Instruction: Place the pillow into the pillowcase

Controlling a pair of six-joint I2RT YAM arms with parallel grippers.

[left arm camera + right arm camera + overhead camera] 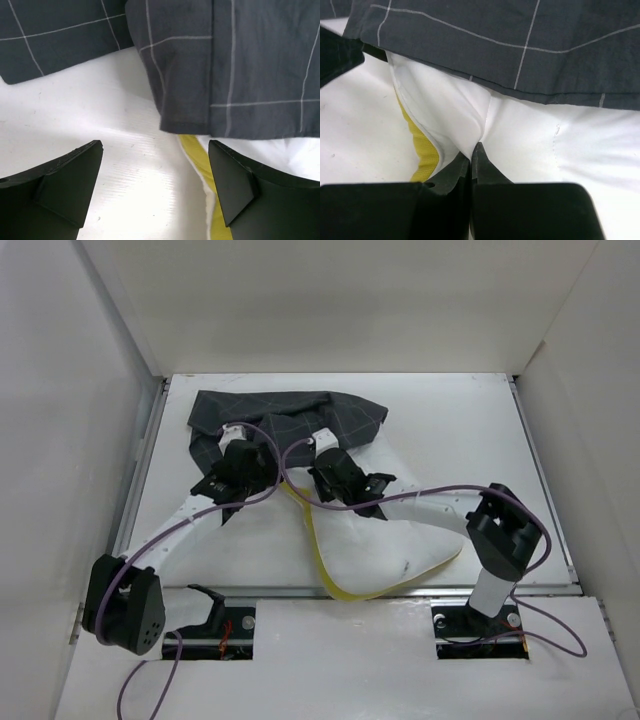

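The white pillow [390, 540] with its yellow edge lies at the table's middle, its far end tucked under the dark grid-patterned pillowcase [285, 415]. My right gripper [472, 150] is shut on a pinched fold of the pillow's white cloth [520, 130], just below the pillowcase's hem [520, 50]. My left gripper [155, 165] is open and empty over bare table, just short of the pillowcase's hem [185, 100]; the pillow's yellow edge [192, 150] runs by its right finger. In the top view the left gripper [240, 462] and right gripper [335, 468] sit side by side at the hem.
White walls enclose the table [460, 430] on the left, back and right. A metal rail [140, 470] runs along the left edge. Purple cables [290, 475] loop across both arms. The right arm's elbow [505, 530] stands at the near right.
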